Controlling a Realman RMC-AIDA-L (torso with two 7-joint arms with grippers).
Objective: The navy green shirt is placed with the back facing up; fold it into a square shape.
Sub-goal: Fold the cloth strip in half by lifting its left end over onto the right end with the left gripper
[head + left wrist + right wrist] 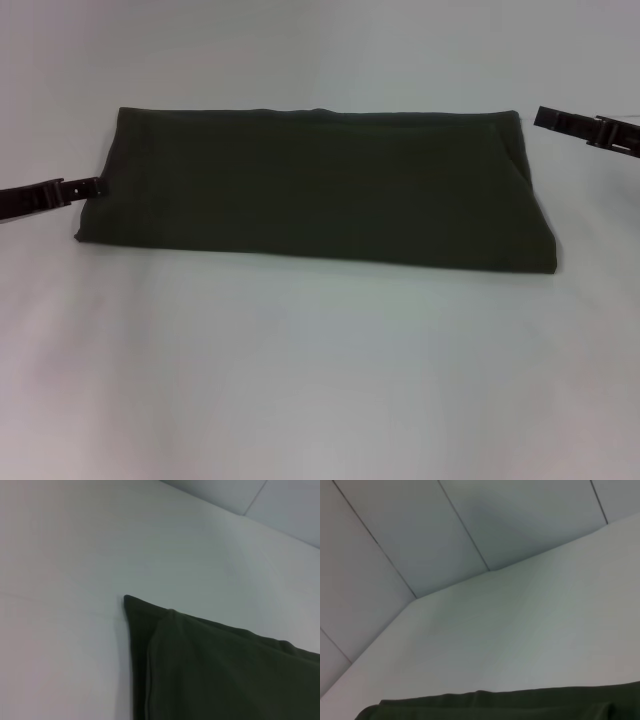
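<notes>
The navy green shirt lies flat on the white table as a long folded band, plain side up, with its long edges running left to right. My left gripper is at the band's left short edge, about halfway along it. My right gripper hovers just off the far right corner, a small gap from the cloth. The left wrist view shows one layered corner of the shirt. In the right wrist view only a strip of the shirt's edge shows.
The white table spreads wide in front of the shirt and behind it. Pale wall panels rise past the table's far edge in the right wrist view.
</notes>
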